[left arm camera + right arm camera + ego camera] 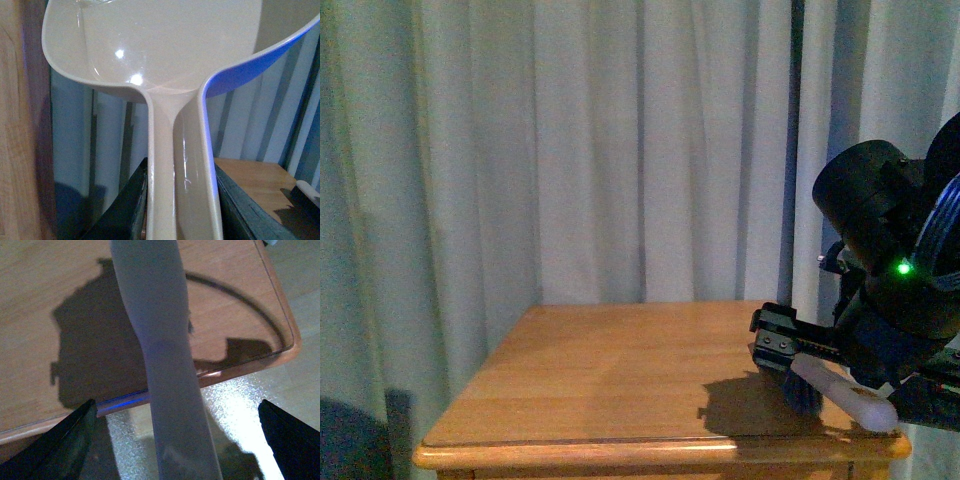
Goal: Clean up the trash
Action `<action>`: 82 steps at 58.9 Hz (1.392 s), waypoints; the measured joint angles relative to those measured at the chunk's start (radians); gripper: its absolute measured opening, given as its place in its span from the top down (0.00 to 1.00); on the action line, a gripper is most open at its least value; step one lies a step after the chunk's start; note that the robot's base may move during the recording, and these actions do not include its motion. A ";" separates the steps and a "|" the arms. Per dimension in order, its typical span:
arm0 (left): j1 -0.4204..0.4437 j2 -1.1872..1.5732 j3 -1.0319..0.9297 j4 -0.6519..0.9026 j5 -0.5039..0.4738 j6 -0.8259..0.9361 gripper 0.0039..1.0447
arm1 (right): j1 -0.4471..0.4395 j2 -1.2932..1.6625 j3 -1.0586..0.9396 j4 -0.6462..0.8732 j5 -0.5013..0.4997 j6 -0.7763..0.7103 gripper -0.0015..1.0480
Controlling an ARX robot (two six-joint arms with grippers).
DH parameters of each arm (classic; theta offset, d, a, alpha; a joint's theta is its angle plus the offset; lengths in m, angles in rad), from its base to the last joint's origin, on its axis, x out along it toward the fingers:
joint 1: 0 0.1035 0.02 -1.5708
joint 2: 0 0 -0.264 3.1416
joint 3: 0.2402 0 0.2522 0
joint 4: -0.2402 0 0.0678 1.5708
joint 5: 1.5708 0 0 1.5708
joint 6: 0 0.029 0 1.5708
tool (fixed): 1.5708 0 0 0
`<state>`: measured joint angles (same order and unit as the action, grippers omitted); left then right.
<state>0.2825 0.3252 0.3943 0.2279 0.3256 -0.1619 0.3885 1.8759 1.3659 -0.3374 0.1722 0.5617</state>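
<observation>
trash not in view on the tabletop [620,360]; left hand [182,205] pinches the dustpan [165,45], right hand [182,440] spread round the brush [155,315], which might drop.

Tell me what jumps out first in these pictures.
A glossy cream dustpan with a blue outside fills the left wrist view, its handle clamped in the left gripper. In the front view, the black right arm, lit by a green light, looms over the wooden table's right front corner, carrying a white-handled brush. Pale curtains hang behind.
</observation>
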 joint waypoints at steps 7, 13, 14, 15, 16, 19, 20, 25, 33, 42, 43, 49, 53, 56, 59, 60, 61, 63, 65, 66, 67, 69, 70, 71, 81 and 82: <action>0.000 0.000 0.000 0.000 0.000 0.000 0.73 | 0.005 0.010 0.000 0.003 0.004 0.003 0.07; 0.000 0.000 0.000 0.000 0.000 0.000 0.73 | 0.006 0.010 0.000 0.003 0.012 0.006 0.14; 0.000 0.000 0.000 0.000 0.000 0.000 0.73 | 0.006 0.010 0.000 0.004 0.012 0.006 0.16; 0.000 0.000 0.000 0.000 0.000 0.000 0.73 | 0.006 0.010 0.000 0.005 0.013 0.006 0.19; 0.000 0.000 0.000 0.000 0.000 0.000 0.73 | 0.005 0.010 0.000 0.006 0.014 0.006 0.20; 0.000 0.000 0.000 0.000 0.000 0.000 0.73 | 0.005 0.010 0.000 0.009 0.015 0.006 0.27; 0.000 0.000 0.000 0.000 0.000 0.000 0.73 | 0.004 0.010 0.000 0.010 0.015 0.006 0.30; 0.000 0.000 0.000 0.000 0.000 0.000 0.73 | 0.002 0.010 0.000 0.012 0.015 0.006 0.42; 0.000 0.000 0.000 0.000 0.000 0.000 0.73 | 0.000 0.010 0.000 0.014 0.015 0.005 0.60; 0.000 0.000 0.000 0.000 0.000 0.000 0.73 | -0.002 0.010 -0.003 0.023 0.011 -0.002 0.79; 0.000 0.000 0.000 0.000 0.000 0.000 0.73 | -0.002 0.010 -0.005 0.024 0.011 -0.003 0.80; 0.000 0.000 0.000 0.000 0.000 0.000 0.73 | -0.006 0.007 -0.018 0.045 0.006 -0.013 0.80; 0.000 0.000 0.000 0.000 0.000 0.000 0.73 | -0.007 -0.006 -0.041 0.071 0.009 -0.032 0.80; 0.000 0.000 0.000 0.000 0.000 0.000 0.73 | -0.006 -0.026 -0.070 0.106 0.025 -0.058 0.80; 0.000 0.000 0.000 0.000 0.000 0.000 0.73 | -0.004 -0.066 -0.124 0.182 0.064 -0.115 0.80; 0.000 0.000 0.000 0.000 0.000 0.000 0.73 | -0.003 -0.077 -0.137 0.201 0.071 -0.127 0.80; 0.000 0.000 0.000 0.000 0.000 0.000 0.73 | -0.002 -0.099 -0.163 0.240 0.083 -0.148 0.80; 0.000 0.000 0.000 0.000 0.000 0.000 0.73 | -0.002 -0.139 -0.204 0.298 0.095 -0.189 0.80; 0.000 0.000 0.000 0.000 0.000 0.000 0.73 | -0.001 -0.185 -0.249 0.355 0.099 -0.237 0.80; 0.000 0.000 0.000 0.000 0.000 0.000 0.73 | 0.000 -0.202 -0.264 0.372 0.102 -0.251 0.80; 0.000 0.000 0.000 0.000 0.000 0.000 0.73 | 0.000 -0.237 -0.293 0.405 0.105 -0.271 0.80; 0.000 0.000 0.000 0.000 0.000 0.000 0.73 | 0.001 -0.292 -0.338 0.449 0.115 -0.315 0.80; 0.000 0.000 0.000 0.000 0.000 0.000 0.73 | 0.001 -0.311 -0.352 0.462 0.117 -0.321 0.80; 0.000 0.000 0.000 0.000 0.000 0.000 0.73 | 0.002 -0.330 -0.367 0.473 0.119 -0.335 0.80; 0.000 0.000 0.000 0.000 0.000 0.000 0.73 | 0.002 -0.657 -0.620 0.547 0.151 -0.428 0.80; 0.000 0.000 0.000 0.000 0.000 0.000 0.73 | 0.002 -0.697 -0.650 0.547 0.162 -0.436 0.80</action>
<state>0.2825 0.3252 0.3943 0.2279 0.3256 -0.1619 0.3908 1.1793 0.7158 0.2092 0.3344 0.1261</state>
